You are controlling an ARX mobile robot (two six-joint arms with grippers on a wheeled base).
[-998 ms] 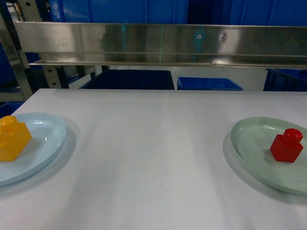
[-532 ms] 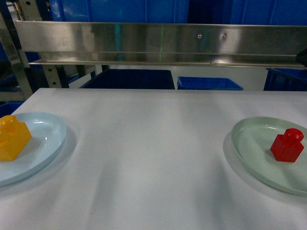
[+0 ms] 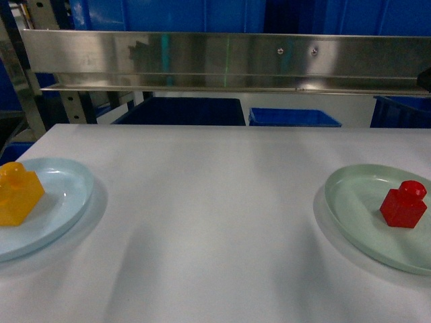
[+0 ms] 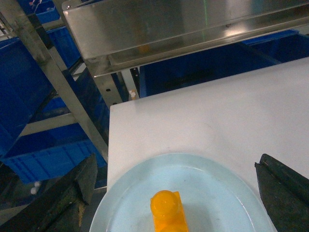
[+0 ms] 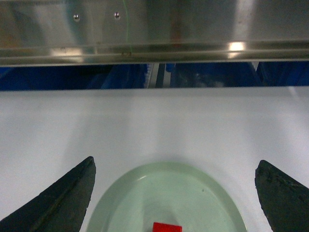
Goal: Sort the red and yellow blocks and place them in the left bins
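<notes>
Resting on a pale blue plate (image 3: 64, 195), glossy yellow block (image 3: 18, 193) | red block (image 3: 403, 204) on pale green plate (image 3: 360, 202) | blue bins (image 3: 294, 118) beyond table (image 3: 209, 222) | both end effectors spread wide, left (image 4: 178, 193), right (image 5: 176, 193)

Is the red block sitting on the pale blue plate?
No. In the head view the red block sits on the pale green plate at right; the pale blue plate at left holds the yellow block.

We see a white table (image 3: 215, 222) under a brushed steel shelf rail (image 3: 229, 60), its slanted metal frame (image 4: 58, 82) at left, soft reflections on it
</notes>
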